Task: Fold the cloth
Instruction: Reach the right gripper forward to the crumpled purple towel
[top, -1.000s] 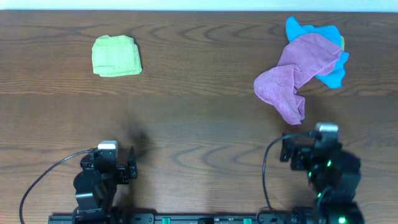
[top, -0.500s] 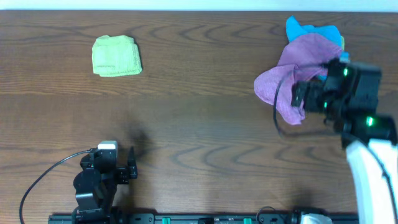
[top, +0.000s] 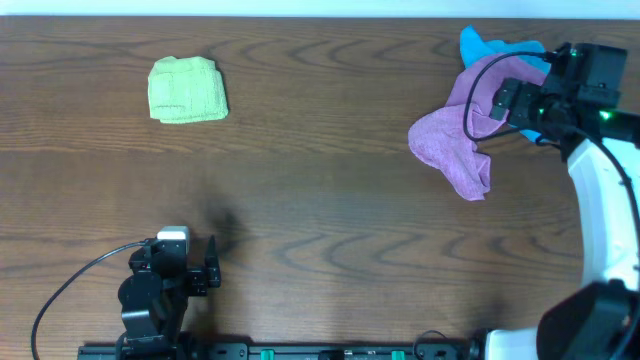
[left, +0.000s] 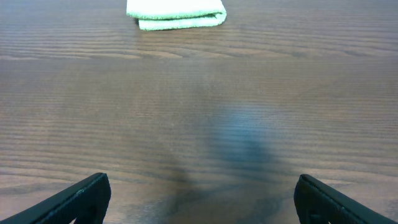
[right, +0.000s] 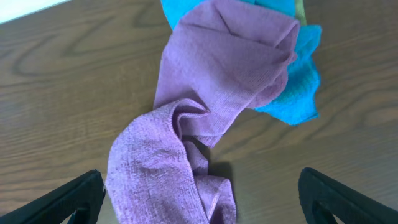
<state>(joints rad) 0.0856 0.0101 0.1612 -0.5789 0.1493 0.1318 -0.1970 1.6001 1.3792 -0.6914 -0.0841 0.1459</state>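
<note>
Where the tabletop (top: 320, 170) reaches its far right corner, the purple cloth (top: 460, 130) lies crumpled: soft terry nap, a long band twisting into a rumpled lobe at its near end. Under its far edge a blue cloth (top: 490, 45) of the same fuzzy weave pokes out in ragged points. Right tool (top: 507, 100): poised over the purple cloth, fingers spread wide, gripping nothing. Tabletop: dark, matte wood grain. Far left: green cloth (top: 187, 90), folded into a thick square pad. Left tool (top: 207, 270): at the near edge, fingers parted, empty.
</note>
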